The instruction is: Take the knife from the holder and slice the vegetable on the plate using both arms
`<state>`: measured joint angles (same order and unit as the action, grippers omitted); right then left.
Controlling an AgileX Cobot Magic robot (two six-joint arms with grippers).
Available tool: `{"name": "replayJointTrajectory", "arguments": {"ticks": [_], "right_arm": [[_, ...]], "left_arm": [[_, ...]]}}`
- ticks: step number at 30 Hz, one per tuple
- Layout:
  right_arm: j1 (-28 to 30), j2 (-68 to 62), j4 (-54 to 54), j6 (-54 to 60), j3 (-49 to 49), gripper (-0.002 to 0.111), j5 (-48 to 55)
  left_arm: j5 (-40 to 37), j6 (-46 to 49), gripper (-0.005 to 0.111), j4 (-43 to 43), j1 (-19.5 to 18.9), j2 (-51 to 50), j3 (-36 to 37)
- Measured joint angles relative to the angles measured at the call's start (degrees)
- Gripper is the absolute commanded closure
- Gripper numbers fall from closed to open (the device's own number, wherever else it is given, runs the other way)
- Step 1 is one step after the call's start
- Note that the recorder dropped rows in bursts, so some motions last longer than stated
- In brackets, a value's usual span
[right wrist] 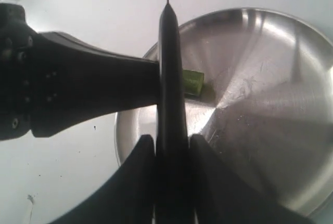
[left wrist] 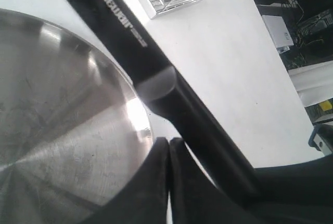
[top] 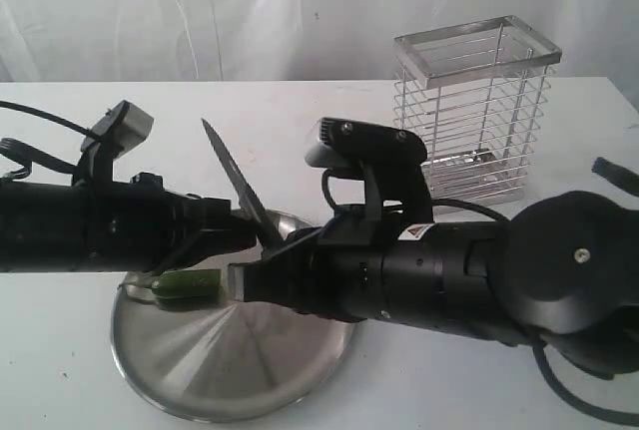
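While our right gripper (right wrist: 171,142) pinches the knife (top: 233,176) by its black handle, the blade slants up and away, its tip high above the plate (top: 240,370). Our left gripper (left wrist: 169,154) is pressed together on nothing, its tip seemingly against the side of the handle. The vegetable (top: 188,285) lies on the plate toward the left arm's side, just under that gripper and below the heel of the blade, its long axis roughly across the blade. We judge the blade must tip down onto it, and the left arm is nearer to steady it.
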<state>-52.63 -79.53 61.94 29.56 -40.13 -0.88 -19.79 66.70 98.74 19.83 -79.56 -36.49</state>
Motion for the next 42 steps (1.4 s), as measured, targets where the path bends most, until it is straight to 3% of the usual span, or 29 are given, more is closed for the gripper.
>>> {"name": "replayJointTrajectory", "arguments": {"ticks": [22, 31, 42], "right_arm": [[0.0, 0.0, 0.28, 0.0, 0.35, 0.108, 3.09], [0.0, 0.0, 0.28, 0.0, 0.35, 0.108, 3.4], [0.17, 0.0, 0.28, -5.43, 0.35, 0.108, 2.41]], "left_arm": [[-4.36, 2.36, 0.107, -0.15, 0.0, -0.12, 0.0], [-5.89, 2.5, 0.107, -5.78, 0.0, -0.12, 0.0], [-1.6, 2.36, 0.107, -8.48, 0.0, -0.12, 0.0]]}}
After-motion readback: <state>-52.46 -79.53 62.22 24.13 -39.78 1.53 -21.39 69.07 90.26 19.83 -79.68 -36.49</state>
